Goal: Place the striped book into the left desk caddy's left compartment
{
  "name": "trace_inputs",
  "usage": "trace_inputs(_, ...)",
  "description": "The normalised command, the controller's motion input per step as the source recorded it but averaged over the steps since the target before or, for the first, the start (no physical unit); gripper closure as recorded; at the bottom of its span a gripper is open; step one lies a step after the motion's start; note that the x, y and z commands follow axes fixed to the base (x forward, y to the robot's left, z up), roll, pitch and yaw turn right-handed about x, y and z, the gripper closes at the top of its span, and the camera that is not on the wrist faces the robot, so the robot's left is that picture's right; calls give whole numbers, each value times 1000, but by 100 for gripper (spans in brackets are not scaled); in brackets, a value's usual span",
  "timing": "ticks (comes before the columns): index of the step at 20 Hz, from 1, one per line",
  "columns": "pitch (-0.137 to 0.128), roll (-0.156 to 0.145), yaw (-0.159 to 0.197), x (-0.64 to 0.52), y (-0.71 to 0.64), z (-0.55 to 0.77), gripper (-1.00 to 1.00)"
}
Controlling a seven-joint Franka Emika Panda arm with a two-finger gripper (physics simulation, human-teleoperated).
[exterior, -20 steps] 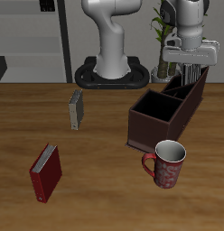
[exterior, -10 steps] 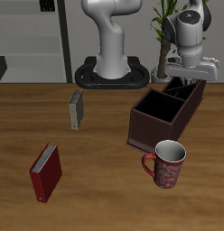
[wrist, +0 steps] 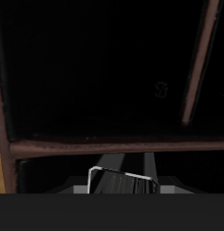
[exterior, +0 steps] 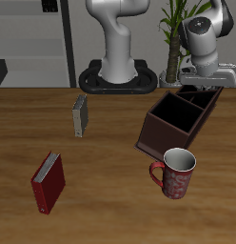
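Note:
The left desk caddy, a dark maroon-brown open-top box with inner dividers, stands beside the mug and looks slightly tipped. My gripper is low over its far end, shut on the striped book. In the wrist view the book's grey-striped top edge shows between my fingers, reaching down into the caddy's dark interior with a divider just past it. In the exterior view the book is mostly hidden behind the caddy's wall. I cannot tell which compartment it is in.
A red-patterned mug stands in front of the caddy near the table's front edge. A red book lies towards the front and a small plain grey book stands farther back. A plant stands behind the caddy.
My gripper has dropped with the striped book from above the caddy into its far end. The caddy has shifted and tipped a little.

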Motion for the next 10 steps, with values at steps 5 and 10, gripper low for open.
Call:
trace_inputs(5, -3, -2, 12, 20, -142, 103, -100)
trace_inputs(10, 32, -46, 2, 139, -406, 142, -100)
